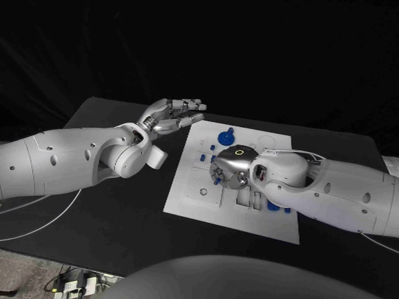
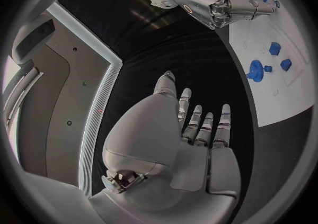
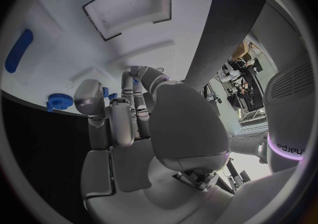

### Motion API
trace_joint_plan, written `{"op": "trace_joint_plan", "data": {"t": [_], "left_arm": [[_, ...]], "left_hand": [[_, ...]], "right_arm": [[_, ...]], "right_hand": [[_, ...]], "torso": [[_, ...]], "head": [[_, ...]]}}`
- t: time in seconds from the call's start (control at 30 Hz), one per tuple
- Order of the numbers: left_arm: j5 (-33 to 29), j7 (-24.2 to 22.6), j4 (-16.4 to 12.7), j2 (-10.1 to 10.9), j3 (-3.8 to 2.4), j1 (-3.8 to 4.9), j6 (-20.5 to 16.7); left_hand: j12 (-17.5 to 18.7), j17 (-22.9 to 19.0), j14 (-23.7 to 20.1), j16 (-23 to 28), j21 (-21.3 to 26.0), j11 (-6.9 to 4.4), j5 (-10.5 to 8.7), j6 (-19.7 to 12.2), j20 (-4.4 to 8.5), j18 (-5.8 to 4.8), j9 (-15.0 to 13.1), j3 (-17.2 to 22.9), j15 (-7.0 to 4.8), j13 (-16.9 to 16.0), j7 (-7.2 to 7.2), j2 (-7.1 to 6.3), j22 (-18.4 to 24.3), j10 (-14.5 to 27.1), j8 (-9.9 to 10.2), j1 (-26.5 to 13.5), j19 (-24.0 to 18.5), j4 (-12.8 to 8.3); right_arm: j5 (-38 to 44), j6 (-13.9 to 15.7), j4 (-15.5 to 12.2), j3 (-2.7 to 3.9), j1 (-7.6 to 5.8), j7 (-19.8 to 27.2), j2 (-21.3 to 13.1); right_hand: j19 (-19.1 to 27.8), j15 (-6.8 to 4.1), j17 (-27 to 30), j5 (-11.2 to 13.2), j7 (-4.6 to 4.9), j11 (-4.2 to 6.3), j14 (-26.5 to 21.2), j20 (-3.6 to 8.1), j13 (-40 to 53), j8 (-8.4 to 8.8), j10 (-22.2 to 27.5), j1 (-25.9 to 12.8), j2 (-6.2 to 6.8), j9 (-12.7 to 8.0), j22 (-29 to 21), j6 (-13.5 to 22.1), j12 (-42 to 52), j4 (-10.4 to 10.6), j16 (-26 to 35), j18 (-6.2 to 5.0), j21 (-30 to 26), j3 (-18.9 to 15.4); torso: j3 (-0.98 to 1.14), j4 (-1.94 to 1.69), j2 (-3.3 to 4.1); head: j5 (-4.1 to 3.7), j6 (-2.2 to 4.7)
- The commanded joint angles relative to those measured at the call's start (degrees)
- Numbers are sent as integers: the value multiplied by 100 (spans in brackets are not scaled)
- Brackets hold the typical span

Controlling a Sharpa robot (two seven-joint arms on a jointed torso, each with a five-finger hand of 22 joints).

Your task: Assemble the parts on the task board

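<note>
Task board [image 1: 280,221]: white plate, flat on the black table [image 1: 110,230].
Right hand [image 1: 231,168]: over the board, fingers pinching a small blue part [image 3: 135,82].
Left hand [image 1: 168,116]: off the board's edge, fingers spread, empty.
Blue gear [image 1: 226,136]: on the board.

Right hand [image 1: 231,167] is sitting over the board [image 1: 191,196] centre, blocking it. Left hand [image 1: 170,116] is hovering off the board's far-left corner. Blue gear [image 1: 226,136] is standing exposed.
</note>
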State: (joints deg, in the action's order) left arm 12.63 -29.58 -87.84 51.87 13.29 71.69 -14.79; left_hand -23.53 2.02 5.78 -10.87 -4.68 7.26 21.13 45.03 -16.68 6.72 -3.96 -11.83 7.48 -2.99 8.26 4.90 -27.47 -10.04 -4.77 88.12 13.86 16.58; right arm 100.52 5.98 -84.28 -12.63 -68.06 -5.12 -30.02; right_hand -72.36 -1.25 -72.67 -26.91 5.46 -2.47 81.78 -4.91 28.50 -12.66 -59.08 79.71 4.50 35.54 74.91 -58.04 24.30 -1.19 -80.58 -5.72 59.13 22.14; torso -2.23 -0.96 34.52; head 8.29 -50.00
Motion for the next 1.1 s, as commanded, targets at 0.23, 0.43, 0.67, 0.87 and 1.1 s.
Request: {"op": "trace_joint_plan", "data": {"t": [0.23, 0.43, 0.67, 0.87, 1.1], "left_arm": [[25, -22, -13, -15, -5, 0, 100], [32, -16, -8, -14, -5, -1, 112], [36, -10, 6, -22, -5, -16, 132], [37, -9, 12, -20, -5, -25, 133], [37, -5, 15, -15, -5, -27, 130]], "left_hand": [[-20, 9, 7, -56, -55, 15, 33, -18, -10, 61, -2, -14, 53, 0, 39, 19, -36, 43, -35, 86, 77, -12], [-28, 10, 12, -67, -65, 18, 33, -16, -10, 59, -2, -14, 59, -1, 42, 19, -55, 39, -37, 99, 97, -13], [-34, 11, 20, -81, -77, 22, 34, -15, -11, 56, -2, -13, 68, -2, 45, 22, -76, 36, -40, 114, 121, -14], [-36, 12, 25, -89, -86, 25, 36, -15, -12, 54, -2, -11, 74, -2, 48, 24, -90, 36, -41, 125, 138, -15], [-39, 13, 31, -100, -94, 27, 38, -15, -12, 52, -2, -11, 80, -2, 49, 26, -103, 35, -42, 134, 154, -15]], "right_arm": [[81, -81, 16, -5, 20, 1, 18], [74, -112, 29, -5, 31, 8, 34], [70, -120, 47, -5, 51, 10, 53], [71, -110, 73, -6, 70, 2, 73], [70, -89, 99, -6, 100, 10, 90]], "right_hand": [[39, 12, 8, -20, 87, -6, -5, -17, 5, -40, -26, 21, 9, 0, 653, -118, 29, -33, 39, -78, -33, 1], [37, 12, 4, -21, 86, -7, -2, -17, 5, -38, -24, 21, 8, -1, 654, -117, 28, -34, 37, -78, -29, 2], [39, 11, 9, -21, 85, -6, -5, -17, 5, -35, -24, 20, 7, -2, 652, -117, 27, -35, 40, -79, -33, 3], [62, 8, 49, 86, 81, -18, -25, -17, 15, 52, 71, -2, -18, -42, 642, -41, -7, -38, 69, -86, -69, -4], [72, 8, 68, 113, 83, -21, -33, -18, 23, 78, 94, -4, -26, -54, 638, -19, -8, -42, 80, -89, -85, -8]], "torso": [[0, -2, 0], [-2, -1, 0], [-2, -1, 1], [-2, -2, -3], [-2, -2, -4]], "head": [[2, 0], [10, 0], [16, 0], [24, 0], [36, 0]]}}
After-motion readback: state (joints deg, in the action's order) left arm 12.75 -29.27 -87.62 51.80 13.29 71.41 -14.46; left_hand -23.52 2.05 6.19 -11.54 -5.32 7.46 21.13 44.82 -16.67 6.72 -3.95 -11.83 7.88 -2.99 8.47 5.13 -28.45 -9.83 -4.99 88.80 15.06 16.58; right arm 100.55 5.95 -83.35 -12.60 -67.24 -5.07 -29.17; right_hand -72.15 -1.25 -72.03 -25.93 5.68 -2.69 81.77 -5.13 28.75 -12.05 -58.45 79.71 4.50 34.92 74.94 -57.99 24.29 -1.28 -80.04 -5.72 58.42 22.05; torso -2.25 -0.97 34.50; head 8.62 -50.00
